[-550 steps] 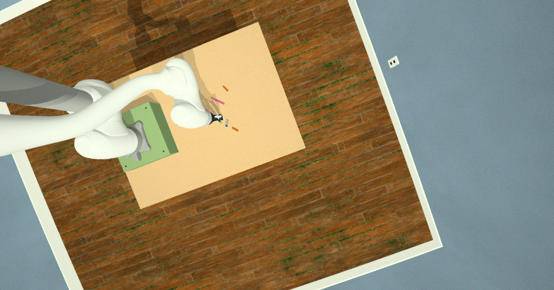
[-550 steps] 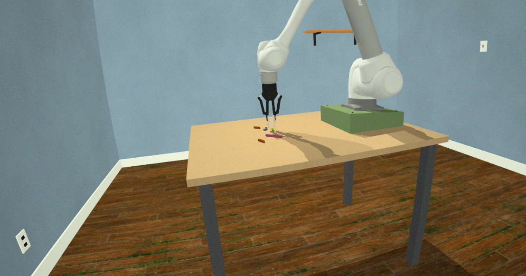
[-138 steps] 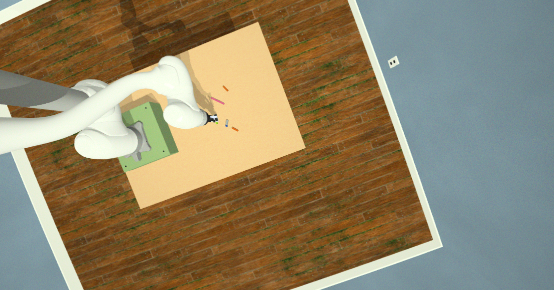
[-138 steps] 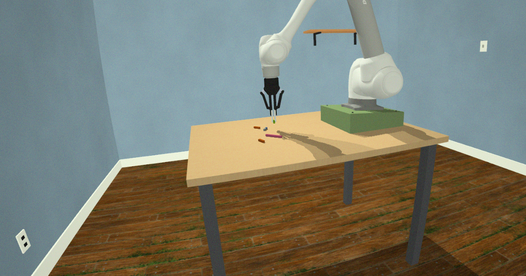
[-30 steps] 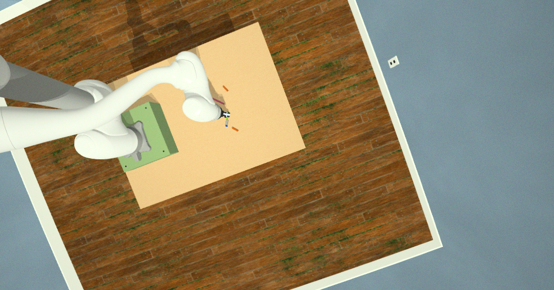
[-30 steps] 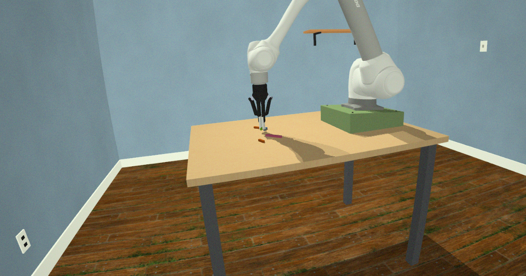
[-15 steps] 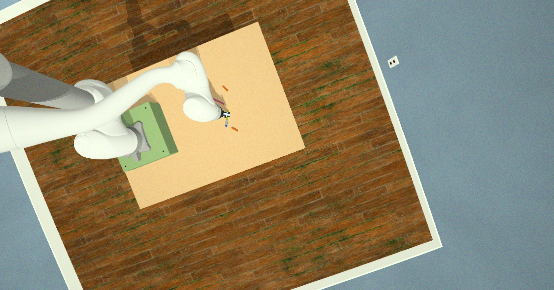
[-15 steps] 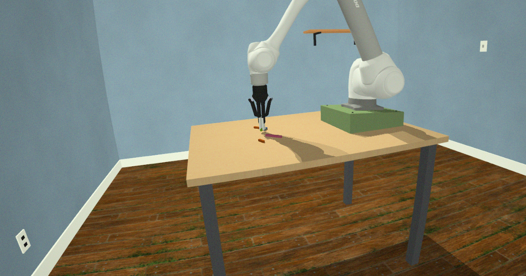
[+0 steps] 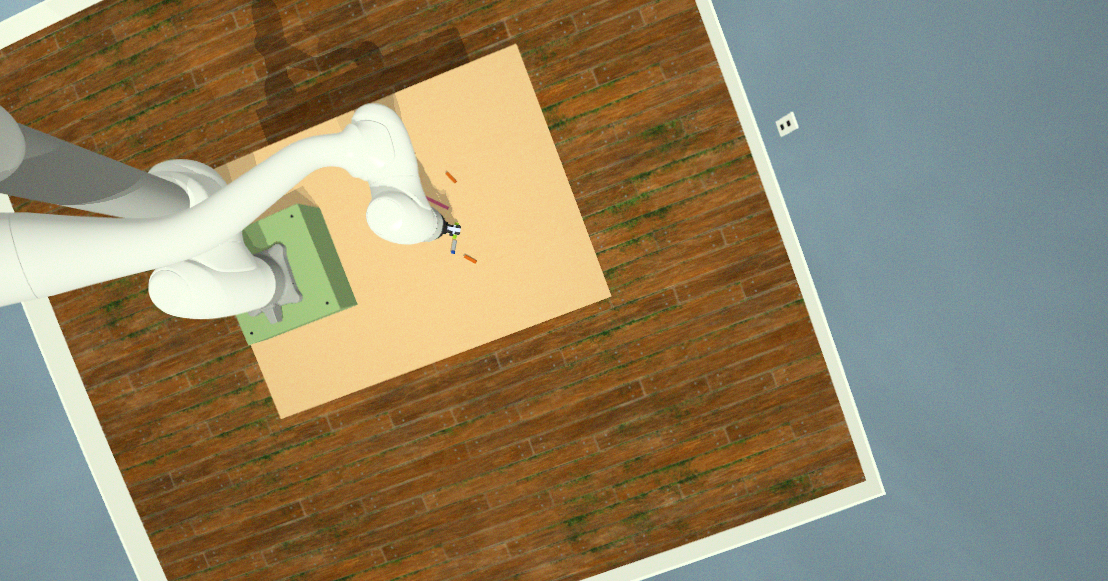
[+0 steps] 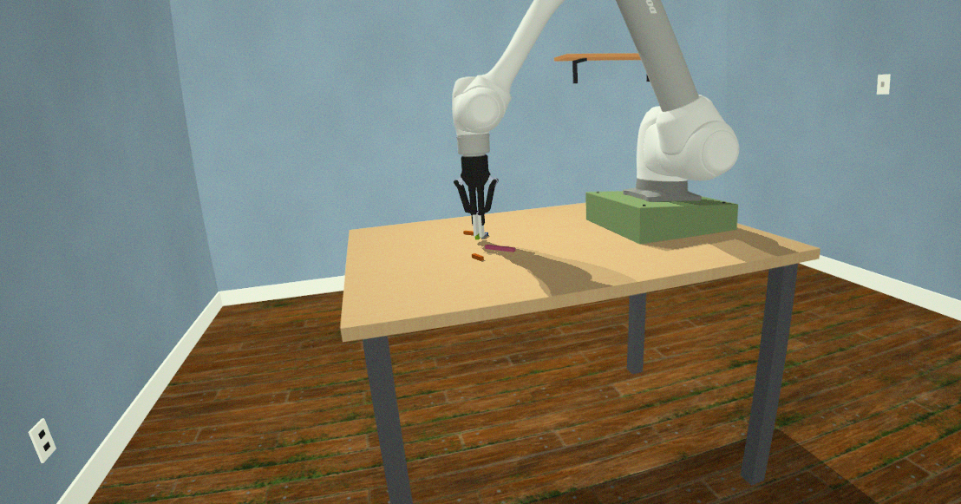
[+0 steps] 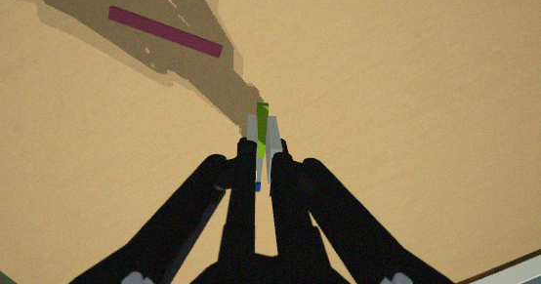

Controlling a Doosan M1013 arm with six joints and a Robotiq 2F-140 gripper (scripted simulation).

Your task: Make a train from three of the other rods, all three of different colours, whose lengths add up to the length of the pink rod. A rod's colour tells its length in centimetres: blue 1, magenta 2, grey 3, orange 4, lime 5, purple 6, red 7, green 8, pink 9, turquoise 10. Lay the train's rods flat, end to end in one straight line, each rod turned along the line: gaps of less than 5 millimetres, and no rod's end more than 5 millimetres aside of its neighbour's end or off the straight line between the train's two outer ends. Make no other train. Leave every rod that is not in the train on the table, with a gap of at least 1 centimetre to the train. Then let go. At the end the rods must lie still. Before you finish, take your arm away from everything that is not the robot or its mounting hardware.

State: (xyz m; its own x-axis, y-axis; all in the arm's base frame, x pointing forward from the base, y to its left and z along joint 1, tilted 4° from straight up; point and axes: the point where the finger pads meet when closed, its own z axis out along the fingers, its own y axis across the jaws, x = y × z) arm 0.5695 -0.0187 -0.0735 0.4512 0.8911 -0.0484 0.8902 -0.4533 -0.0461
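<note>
Blue walls, plank floor, and a tan desk carrying the rods. The gripper hangs low over the desk, pinching a lime rod between its pale fingertips. The pink rod lies flat in the arm's shadow nearby, with two orange rods apart on either side.

table: matt pale wood | floor: worn brown planks | arm: glossy white | fingertips: pale grey
</note>
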